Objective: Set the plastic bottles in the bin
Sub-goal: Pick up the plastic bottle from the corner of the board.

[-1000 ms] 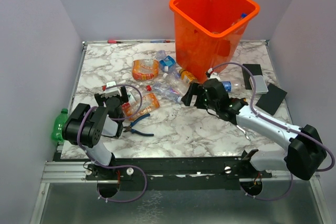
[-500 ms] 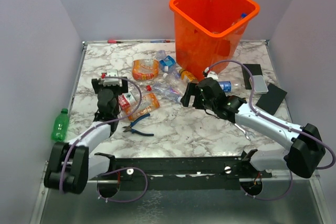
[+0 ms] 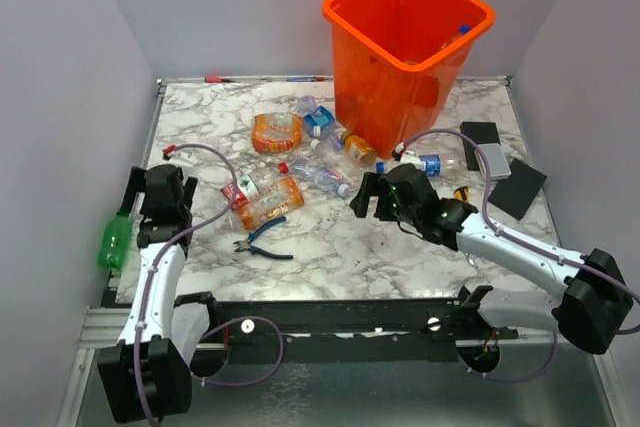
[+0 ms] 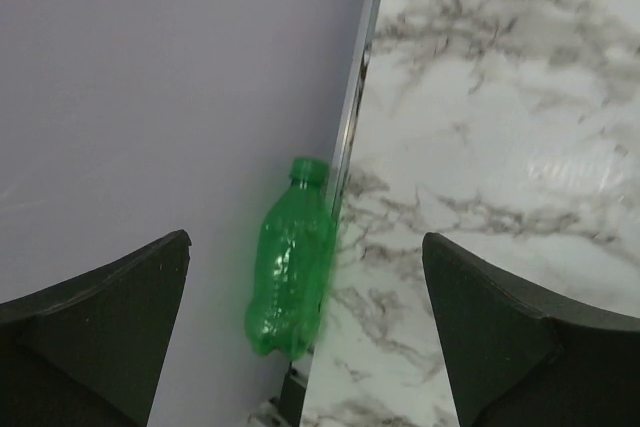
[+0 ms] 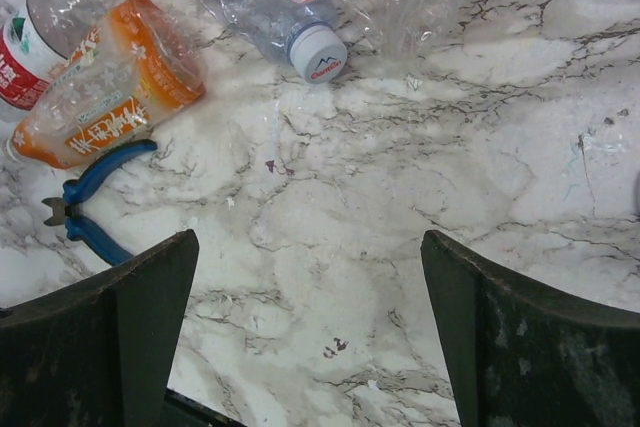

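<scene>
Seeing both pairs spread wide, nothing held. Your left fingers (image 4: 110, 317) frame the green bottle (image 4: 290, 267) at lower centre of the left wrist view, off the table (image 4: 500, 97) edge, against the wall. Your right fingers (image 5: 110, 317) hang over bare marble, with the orange-label bottle (image 5: 110, 97) and pliers (image 5: 95, 202) at upper left. In the top view the bin (image 3: 400, 77) sits upper right, with more plastic bottles (image 3: 290, 162) just left of it.

Red lettering, apparently "Ganten", is printed on the label of a crushed clear bottle (image 5: 262, 2); a mountain emblem is carried on its white cap (image 5: 317, 53). White Chinese characters on the orange bottle (image 5: 110, 97) cannot be made out.
</scene>
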{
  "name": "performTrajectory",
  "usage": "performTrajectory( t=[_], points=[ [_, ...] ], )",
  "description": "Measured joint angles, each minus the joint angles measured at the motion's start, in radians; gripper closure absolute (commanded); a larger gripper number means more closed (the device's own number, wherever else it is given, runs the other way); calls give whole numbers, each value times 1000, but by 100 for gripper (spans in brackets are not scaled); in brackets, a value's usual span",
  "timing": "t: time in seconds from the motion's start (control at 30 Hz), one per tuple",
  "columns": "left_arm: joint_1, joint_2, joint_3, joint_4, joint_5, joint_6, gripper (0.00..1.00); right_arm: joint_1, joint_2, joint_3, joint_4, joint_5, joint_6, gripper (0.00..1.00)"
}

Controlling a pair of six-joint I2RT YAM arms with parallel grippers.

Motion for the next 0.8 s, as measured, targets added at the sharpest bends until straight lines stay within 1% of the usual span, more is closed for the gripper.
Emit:
performTrajectory(
  t=[0.07, 0.2, 0.23, 0.47, 0.53, 0.67, 0.8],
  points=[
    [48, 11, -26, -60, 0, 31, 1, 0, -7, -21, 15, -8, 0, 3],
    [192, 69, -51, -143, 37, 77, 1, 0, -19, -50, 41, -26, 1, 3],
    [243, 93, -52, -156, 57, 93, 1, 0, -26, -59, 48, -30, 1, 3],
    [443, 290, -24, -154, 185, 170, 3, 0, -85, -92, 80, -43, 8, 3],
    [469, 319, -16, -148, 209, 184, 3, 0, -97, -97, 85, -44, 10, 3],
    [473, 350, -13, -116, 240, 201, 4, 0, -103, -103, 92, -45, 18, 3],
    [486, 415, 2, -65, 241, 207, 5, 0, -101, -107, 105, -52, 29, 3]
  ],
)
